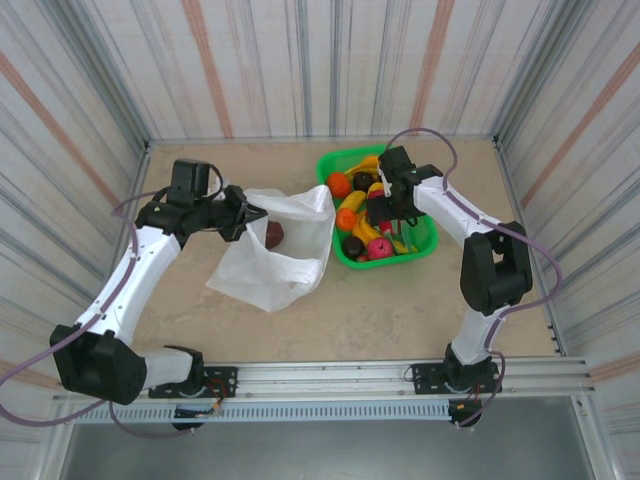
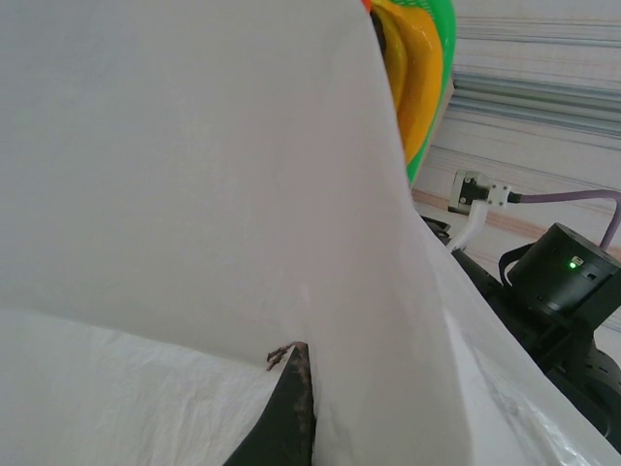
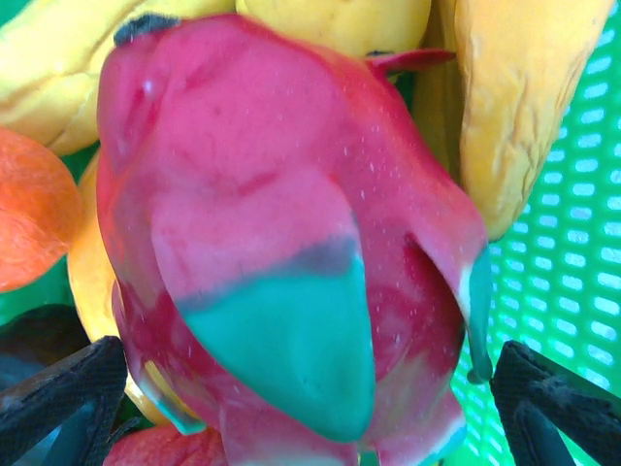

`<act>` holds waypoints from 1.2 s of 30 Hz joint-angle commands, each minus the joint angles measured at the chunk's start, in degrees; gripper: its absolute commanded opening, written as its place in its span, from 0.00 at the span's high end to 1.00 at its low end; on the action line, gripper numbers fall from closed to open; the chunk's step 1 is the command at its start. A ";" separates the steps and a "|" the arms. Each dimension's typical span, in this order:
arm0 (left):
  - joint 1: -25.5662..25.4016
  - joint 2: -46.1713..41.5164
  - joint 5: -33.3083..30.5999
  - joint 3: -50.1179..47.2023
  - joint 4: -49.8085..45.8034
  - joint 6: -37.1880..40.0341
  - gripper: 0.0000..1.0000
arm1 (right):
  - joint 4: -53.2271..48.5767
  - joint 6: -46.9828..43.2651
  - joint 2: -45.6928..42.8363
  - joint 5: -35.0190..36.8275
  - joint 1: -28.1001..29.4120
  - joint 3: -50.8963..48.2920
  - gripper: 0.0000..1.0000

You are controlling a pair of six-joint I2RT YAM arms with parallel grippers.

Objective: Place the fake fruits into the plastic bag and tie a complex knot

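The white plastic bag [image 1: 275,255] lies open at centre-left with one dark maroon fruit [image 1: 276,234] inside. My left gripper [image 1: 243,213] is shut on the bag's rim; in the left wrist view one dark fingertip [image 2: 294,403] pokes out of the white film [image 2: 194,194]. The remaining fake fruits sit in the green basket [image 1: 425,243]: an orange one [image 1: 339,184], bananas [image 1: 366,230], a maroon one [image 1: 352,245]. My right gripper [image 1: 380,208] is down among them, open, its fingers [image 3: 58,398] wide either side of a pink-red dragon fruit [image 3: 281,194].
Striped walls close in the table on three sides. The basket stands just right of the bag's mouth. In the left wrist view, a yellow banana [image 2: 412,78] and the basket rim [image 2: 444,39] show beyond the bag, with the right arm [image 2: 563,282] behind.
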 commanded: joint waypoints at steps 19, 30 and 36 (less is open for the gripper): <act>0.44 -1.18 0.87 0.61 -1.19 1.70 1.00 | 3.32 3.37 5.85 -3.54 -1.11 3.93 0.01; 0.47 -0.86 0.83 0.88 -1.41 1.78 1.00 | 2.31 1.59 9.72 -0.29 -1.68 9.79 0.01; 0.47 -0.88 0.87 1.10 -1.45 1.94 0.98 | 1.73 1.09 11.60 0.22 -1.58 13.28 0.01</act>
